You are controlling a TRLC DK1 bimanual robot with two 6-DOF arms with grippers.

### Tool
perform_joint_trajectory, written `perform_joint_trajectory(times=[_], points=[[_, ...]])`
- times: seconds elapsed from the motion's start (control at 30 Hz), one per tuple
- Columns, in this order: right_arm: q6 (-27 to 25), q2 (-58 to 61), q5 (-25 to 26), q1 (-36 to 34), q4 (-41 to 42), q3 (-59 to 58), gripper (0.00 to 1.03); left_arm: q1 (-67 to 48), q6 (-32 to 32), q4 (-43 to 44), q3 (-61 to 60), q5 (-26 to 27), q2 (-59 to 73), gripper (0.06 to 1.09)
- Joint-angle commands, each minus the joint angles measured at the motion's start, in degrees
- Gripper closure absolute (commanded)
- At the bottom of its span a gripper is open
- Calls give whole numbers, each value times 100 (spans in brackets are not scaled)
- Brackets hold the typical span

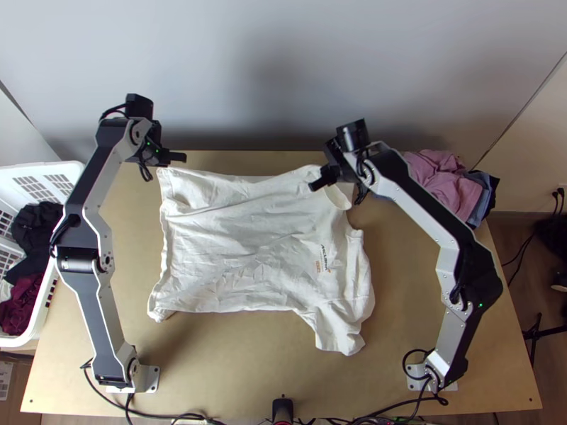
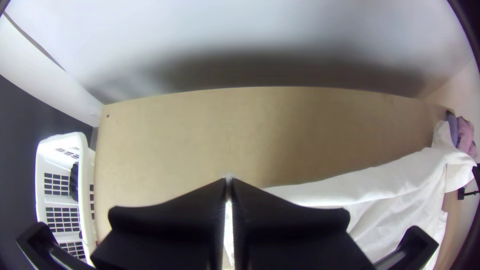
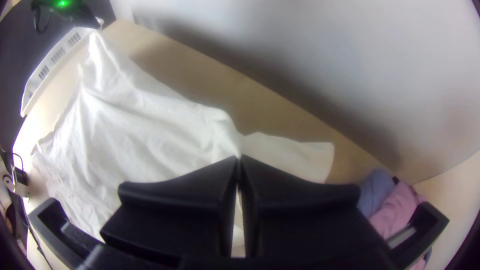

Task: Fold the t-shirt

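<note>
Top view: t-shirt (image 1: 248, 244) spread on worktop (image 1: 234, 368) (a bit rumpled)
Left gripper (image 1: 183, 156): closed on its far hem corner
Right gripper (image 1: 313, 186): closed on its far shoulder

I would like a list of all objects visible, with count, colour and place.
t-shirt: 1, white, spread on table
table: 1, light brown, centre
basket: 1, white, left
clothes: several, black and maroon, inside basket
cloth pile: 1, pink, blue, far right corner
small device: 1, black, near edge
cables: several, black, near edge
left arm, right arm: 2, grey, black, bases at near corners
left end effector, right end effector: 2, black, shut on t-shirt's far edge
</note>
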Motion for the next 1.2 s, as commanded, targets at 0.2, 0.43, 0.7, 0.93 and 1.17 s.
perform_joint_trajectory(times=[0.2,0.43,0.7,0.93,1.17], points=[[184,-287,-48,-42,-718,621,100,236,217,550,-22,85,-54,105],[228,-656,-109,-50,-964,366,100,165,235,1034,-848,533,-802,105],[280,-981,-241,-15,-990,-82,100,34,489,2282,-2570,1237,-2181,105],[351,-1192,-355,2,-999,-275,100,-46,270,2853,-3581,1193,-3052,105],[386,-1403,-434,11,-1052,-513,100,-142,419,3600,-5075,1070,-4027,105]])
